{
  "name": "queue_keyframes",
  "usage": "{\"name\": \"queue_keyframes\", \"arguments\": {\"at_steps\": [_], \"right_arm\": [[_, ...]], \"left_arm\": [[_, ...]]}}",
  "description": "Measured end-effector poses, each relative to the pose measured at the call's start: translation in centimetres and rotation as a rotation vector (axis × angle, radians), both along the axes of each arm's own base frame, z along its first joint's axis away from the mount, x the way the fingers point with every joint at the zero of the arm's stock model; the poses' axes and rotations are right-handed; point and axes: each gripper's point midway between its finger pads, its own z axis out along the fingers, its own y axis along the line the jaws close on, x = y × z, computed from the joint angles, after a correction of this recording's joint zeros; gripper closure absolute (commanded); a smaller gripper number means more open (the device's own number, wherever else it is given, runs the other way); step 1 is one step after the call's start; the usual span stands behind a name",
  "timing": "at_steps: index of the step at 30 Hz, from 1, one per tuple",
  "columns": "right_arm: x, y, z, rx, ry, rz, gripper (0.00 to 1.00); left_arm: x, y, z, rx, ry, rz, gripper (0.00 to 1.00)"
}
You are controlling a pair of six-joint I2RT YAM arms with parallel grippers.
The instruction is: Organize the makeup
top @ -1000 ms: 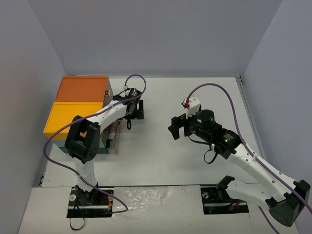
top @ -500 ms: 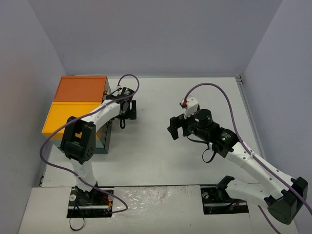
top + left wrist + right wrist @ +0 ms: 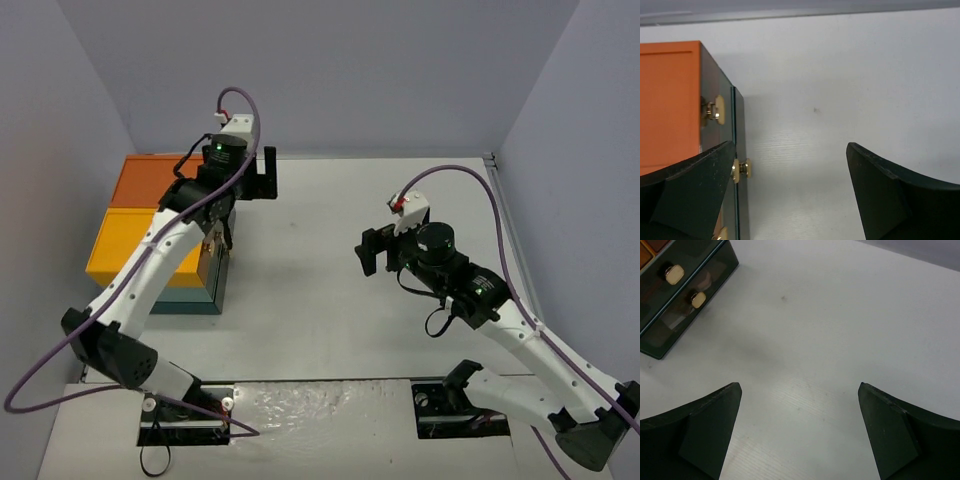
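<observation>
1. The left claw (image 3: pixel 266 172) hangs high over the back of the white surface (image 3: pixel 330 310), just beside the far right corner of the box (image 3: pixel 150 235). Its jaws are spread wide, with nothing between them.
2. The right claw (image 3: pixel 372 252) hovers over the middle of the surface, well apart from the box and pointing toward it. Its jaws are likewise released and hold nothing.
3. The box sits at the left edge of the surface. Its top is orange at the back and yellow at the front, and its dark teal drawers (image 3: pixel 685 295) face the middle of the surface.
4. Pale gold knobs (image 3: pixel 676 274) stud the drawer fronts, and the left wrist view shows more of them along the box's front. Whether every drawer is pushed fully home cannot be told.
5. The makeup cannot be made out in any view. Faint pale shapes show through the tinted drawer front in the right wrist view, but what they are cannot be told.
6. A purple cable (image 3: pixel 455 172) arcs above the right arm, and another loops around the left arm.
</observation>
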Motion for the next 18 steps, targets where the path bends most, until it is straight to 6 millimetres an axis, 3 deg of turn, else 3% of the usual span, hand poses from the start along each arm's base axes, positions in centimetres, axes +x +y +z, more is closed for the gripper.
{"name": "queue_keyframes", "arguments": {"at_steps": [5, 10, 14, 18], "right_arm": [[0.2, -2.4, 3.5, 0.015, -0.084, -0.107, 0.00], [-0.3, -5.8, 9.0, 0.050, -0.207, -0.227, 0.00], [-0.9, -8.4, 12.4, 0.061, -0.292, -0.311, 0.00], [-1.5, -11.0, 15.1, 0.049, -0.359, -0.400, 0.00]], "left_arm": [[-3.6, 3.5, 6.9, 0.006, -0.158, 0.039, 0.03], [-8.1, 7.8, 11.5, 0.028, -0.288, 0.111, 0.03], [-11.9, 10.9, 13.7, 0.038, -0.370, 0.167, 0.03], [-15.6, 13.9, 13.7, 0.056, -0.408, 0.223, 0.03]]}}
